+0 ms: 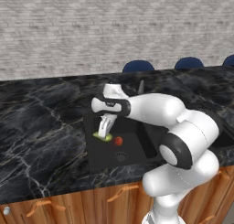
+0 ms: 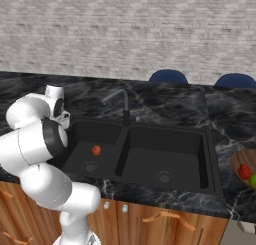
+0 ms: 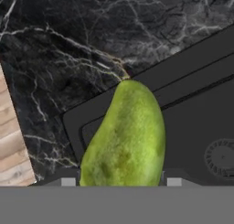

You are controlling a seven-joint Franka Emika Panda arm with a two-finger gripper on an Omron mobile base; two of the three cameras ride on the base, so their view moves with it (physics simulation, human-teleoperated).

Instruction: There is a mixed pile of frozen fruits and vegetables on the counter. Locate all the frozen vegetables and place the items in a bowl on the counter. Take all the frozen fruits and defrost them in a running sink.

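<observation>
Claw [image 1: 104, 135] clamped on yellow-green oblong fruit [image 1: 102, 136], above matte black sink's [image 1: 151, 147] left basin, at 9 o'clock of red-orange ball [image 1: 118, 141]; fruit-defrost step, next: release.

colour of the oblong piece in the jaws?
Yellow-green with brownish mottling. The oblong piece shows best in the hand view, above the black sink.

Yellow-green oblong [image 3: 124, 136], matte black sink [image 2: 165, 154]

The left basin of the sink [image 2: 150, 159] lies open around the red-orange ball [image 2: 96, 150]; the faucet [image 2: 122, 106] stands behind.
</observation>
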